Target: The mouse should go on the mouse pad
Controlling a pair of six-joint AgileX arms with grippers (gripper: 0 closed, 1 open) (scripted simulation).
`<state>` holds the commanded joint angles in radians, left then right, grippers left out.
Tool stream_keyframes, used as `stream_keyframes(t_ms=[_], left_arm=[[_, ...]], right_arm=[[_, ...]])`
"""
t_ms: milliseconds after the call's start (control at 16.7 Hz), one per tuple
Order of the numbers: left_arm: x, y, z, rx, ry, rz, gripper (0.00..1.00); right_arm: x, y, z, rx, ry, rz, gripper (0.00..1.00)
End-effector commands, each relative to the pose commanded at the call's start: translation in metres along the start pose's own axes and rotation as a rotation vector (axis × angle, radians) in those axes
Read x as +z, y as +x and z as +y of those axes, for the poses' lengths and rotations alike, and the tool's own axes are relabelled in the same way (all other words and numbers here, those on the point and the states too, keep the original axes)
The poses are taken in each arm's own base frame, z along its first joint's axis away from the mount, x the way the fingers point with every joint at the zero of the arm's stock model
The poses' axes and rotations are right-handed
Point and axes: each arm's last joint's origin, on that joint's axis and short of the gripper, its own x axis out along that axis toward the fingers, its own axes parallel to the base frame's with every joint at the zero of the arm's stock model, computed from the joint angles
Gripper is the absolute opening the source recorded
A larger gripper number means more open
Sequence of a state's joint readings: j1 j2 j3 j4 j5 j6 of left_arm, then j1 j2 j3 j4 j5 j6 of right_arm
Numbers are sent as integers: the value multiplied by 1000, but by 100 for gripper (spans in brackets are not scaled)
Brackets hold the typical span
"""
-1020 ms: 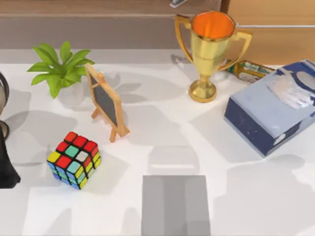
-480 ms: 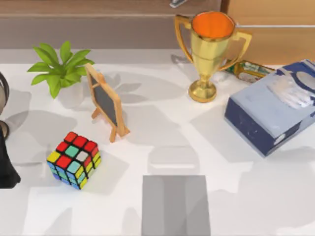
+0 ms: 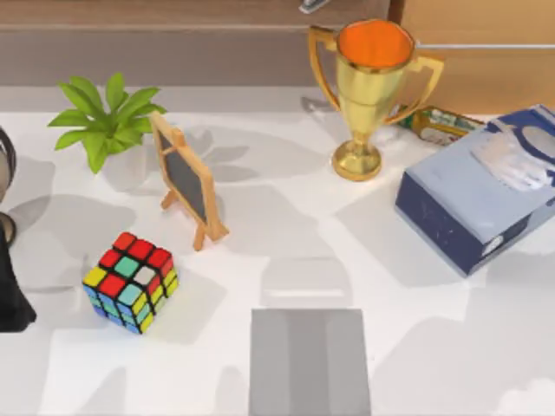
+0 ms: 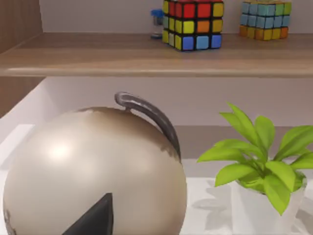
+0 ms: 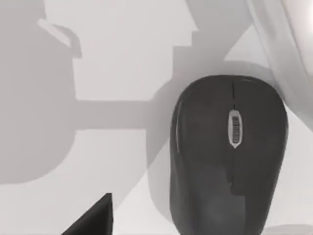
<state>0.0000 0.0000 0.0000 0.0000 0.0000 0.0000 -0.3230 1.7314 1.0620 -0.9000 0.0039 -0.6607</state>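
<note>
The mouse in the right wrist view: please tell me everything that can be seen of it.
The mouse is dark grey to black with a smooth matte shell that looks like plastic. A thin seam runs down its middle and splits the two buttons, and a pale ribbed scroll wheel sits in that seam. It lies flat, top side up, on the white table, partly in shadow. Nothing grips or touches it.

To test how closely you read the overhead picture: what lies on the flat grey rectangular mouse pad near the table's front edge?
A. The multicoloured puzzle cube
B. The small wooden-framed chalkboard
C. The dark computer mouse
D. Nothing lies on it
D: in the top view the flat grey rectangular mouse pad is bare, with the multicoloured puzzle cube and the small wooden-framed chalkboard apart on the white table.
</note>
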Motion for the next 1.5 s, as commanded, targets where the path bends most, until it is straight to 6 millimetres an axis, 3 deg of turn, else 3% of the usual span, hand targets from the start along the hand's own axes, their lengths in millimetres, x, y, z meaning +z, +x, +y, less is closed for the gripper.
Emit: stream_keyframes(t_ms=[360, 660, 1440, 1500], left_arm=[[0, 0, 0, 0, 0, 0, 100], [0, 0, 0, 0, 0, 0, 100], [0, 0, 0, 0, 0, 0, 100], [0, 0, 0, 0, 0, 0, 100]], right_arm=[[-8, 50, 3, 1, 2, 1, 100], [-7, 54, 5, 1, 1, -1, 100], [-7, 54, 5, 1, 1, -1, 2], [-7, 54, 5, 1, 1, -1, 0]])
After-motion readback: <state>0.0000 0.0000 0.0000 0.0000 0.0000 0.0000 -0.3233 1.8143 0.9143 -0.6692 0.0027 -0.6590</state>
